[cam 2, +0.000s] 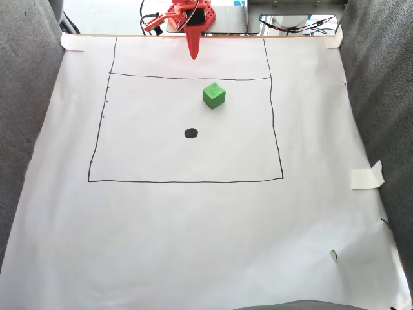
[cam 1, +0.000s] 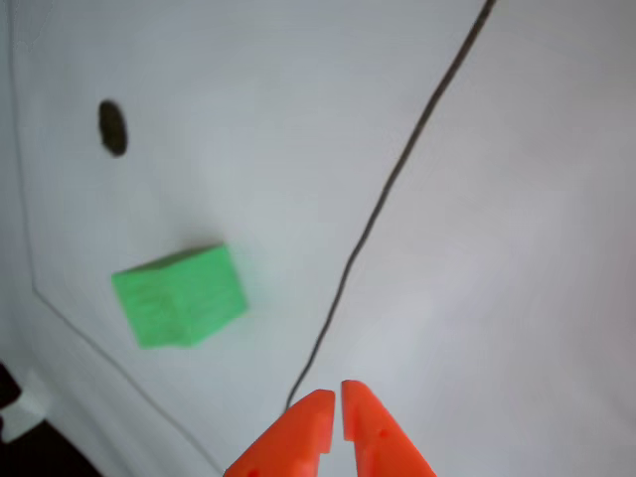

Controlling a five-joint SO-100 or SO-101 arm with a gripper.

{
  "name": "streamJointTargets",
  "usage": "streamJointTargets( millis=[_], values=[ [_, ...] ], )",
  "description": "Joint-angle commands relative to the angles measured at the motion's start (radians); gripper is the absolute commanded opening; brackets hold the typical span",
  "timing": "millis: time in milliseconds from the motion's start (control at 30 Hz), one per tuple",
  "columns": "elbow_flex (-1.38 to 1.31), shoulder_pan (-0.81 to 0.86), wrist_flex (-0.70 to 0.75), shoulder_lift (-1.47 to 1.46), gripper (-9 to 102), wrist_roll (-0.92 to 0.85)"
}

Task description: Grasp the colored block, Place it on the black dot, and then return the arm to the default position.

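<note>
green cube [cam 2: 213, 95] beside black dot [cam 2: 191, 133], gripper [cam 2: 193, 57] closed

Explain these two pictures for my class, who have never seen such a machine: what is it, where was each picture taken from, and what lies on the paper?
It is a small orange robot arm ending in a two-fingered pincer. One picture comes from a fixed camera looking down on a white paper sheet with a drawn square. The other picture is a close view with the pincer tips at the bottom edge. On the paper lie a green cube and a black dot, apart from each other. The pincer is nearly closed and holds nothing. The cube sits untouched between the pincer and the dot.
</note>
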Motion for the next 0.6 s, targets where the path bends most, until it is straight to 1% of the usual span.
streamJointTargets(
  millis=[0,100,233,433,567],
  values=[
    [-0.133,-0.018,-0.011,-0.086,0,-0.008],
    [-0.27,-0.017,-0.009,-0.238,0,-0.012],
    [-0.492,-0.025,0.067,-0.46,0,0.0],
    [-0.732,-0.089,0.11,-0.782,0,-0.037],
    [-0.943,-0.107,0.218,-1.011,0,-0.044]
  ],
)
